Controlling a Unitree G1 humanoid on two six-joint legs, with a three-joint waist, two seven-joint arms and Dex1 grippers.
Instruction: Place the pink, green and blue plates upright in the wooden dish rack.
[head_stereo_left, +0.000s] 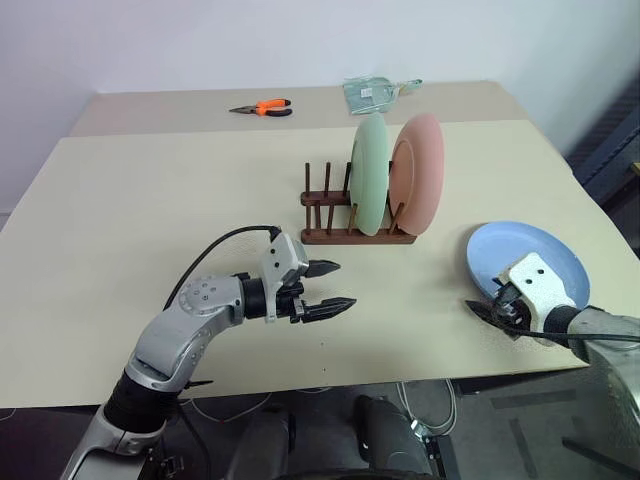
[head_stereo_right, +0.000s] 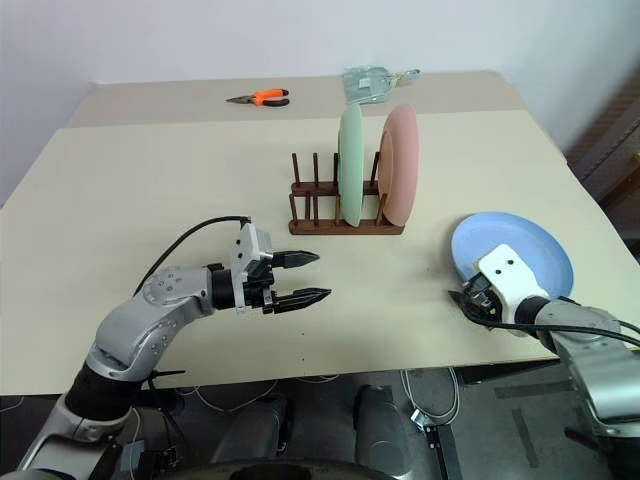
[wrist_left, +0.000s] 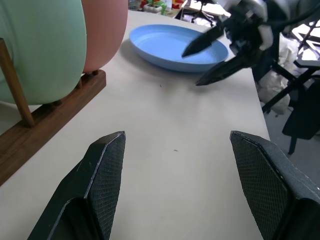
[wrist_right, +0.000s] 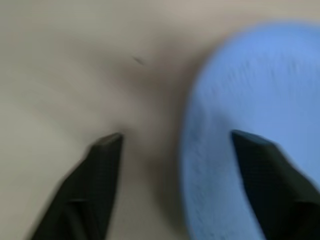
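Two plates racked (pliers beyond)

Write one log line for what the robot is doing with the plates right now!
rack: green plate, pink plate upright | blue plate: flat on table | right gripper: open at its rim | left gripper: open, empty

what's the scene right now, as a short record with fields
table: beige tabletop
rack: wooden dish rack, mid-table
racked upright: green plate and pink plate, side by side, pink to the robot's right
still flat: blue plate, on the table right of the rack
left gripper: open, empty, above the table in front of the rack
right gripper: open, at the blue plate's near edge, one finger over the plate, not gripping it
far edge: orange-handled pliers, clear bag
left to do: blue plate into the rack
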